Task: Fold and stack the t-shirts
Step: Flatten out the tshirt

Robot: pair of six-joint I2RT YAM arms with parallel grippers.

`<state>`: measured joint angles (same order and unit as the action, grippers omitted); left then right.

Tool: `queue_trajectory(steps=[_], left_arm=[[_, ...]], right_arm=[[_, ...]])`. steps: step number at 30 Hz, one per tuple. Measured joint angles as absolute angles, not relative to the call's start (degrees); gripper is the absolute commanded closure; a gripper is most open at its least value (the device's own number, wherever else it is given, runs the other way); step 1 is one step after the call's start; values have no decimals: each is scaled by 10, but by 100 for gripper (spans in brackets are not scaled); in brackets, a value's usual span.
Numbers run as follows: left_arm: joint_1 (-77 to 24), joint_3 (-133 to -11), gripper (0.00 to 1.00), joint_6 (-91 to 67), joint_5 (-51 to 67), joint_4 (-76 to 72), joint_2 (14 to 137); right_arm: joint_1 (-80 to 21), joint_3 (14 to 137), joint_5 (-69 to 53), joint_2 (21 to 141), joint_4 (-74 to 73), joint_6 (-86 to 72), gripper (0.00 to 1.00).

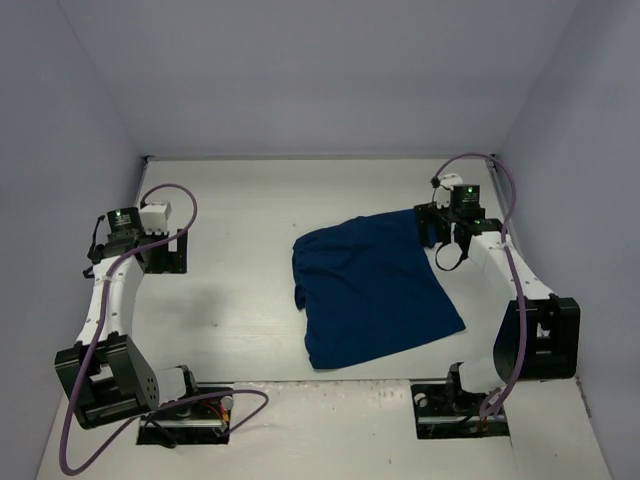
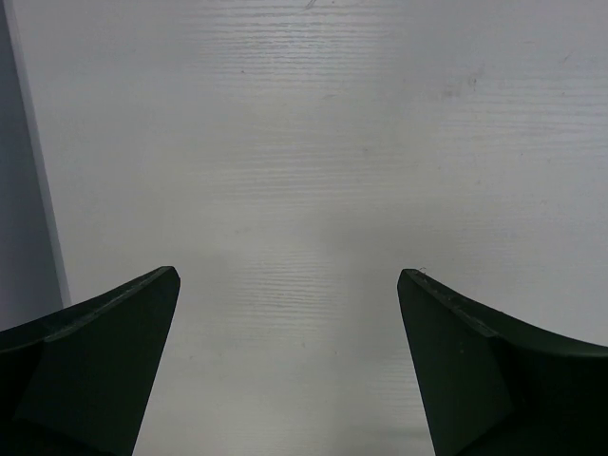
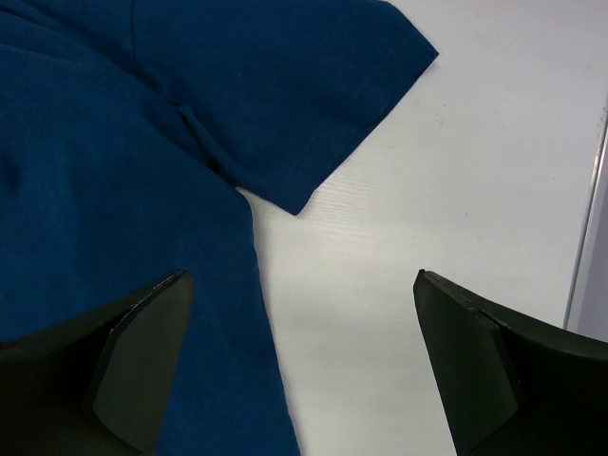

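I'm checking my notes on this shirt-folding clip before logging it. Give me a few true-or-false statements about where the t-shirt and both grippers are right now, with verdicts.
1. The t-shirt lies on the right arm's side of the table. True.
2. The left gripper grips a sleeve. False: it is open over bare table, with no cloth in its view.
3. The right gripper is open above the t-shirt's edge, near a sleeve. True.
4. Two t-shirts are stacked. False: only one t-shirt shows, lying spread out.
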<state>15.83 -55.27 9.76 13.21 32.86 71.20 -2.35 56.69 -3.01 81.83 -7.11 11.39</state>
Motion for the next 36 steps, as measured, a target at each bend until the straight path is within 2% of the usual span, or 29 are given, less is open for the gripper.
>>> queue_trajectory(steps=[7, 13, 16, 19, 22, 29, 33, 36], left_arm=[[153, -555, 3, 98, 120, 329, 722], [145, -574, 3, 100, 122, 331, 726], [132, -583, 3, 102, 125, 329, 726], [111, -585, 3, 104, 125, 326, 726], [100, -586, 3, 100, 124, 326, 726], [159, -635, 3, 33, 136, 334, 769], [190, -668, 3, -3, 139, 343, 787], [191, -677, 3, -13, 145, 345, 786]], right_arm=[[-22, 621, -9, 896, -83, 89, 2], [-2, 777, -9, 1045, -89, 57, 17], [8, 870, -26, 1122, -101, 46, 22], [-13, 912, -33, 1156, -105, 49, 28], [-97, 925, -24, 1157, -113, 72, 38], [-469, 889, 6, 1144, -90, 109, 56], [-582, 810, 31, 1116, -113, 108, 47], [-596, 772, 72, 1107, -145, 82, 43]])
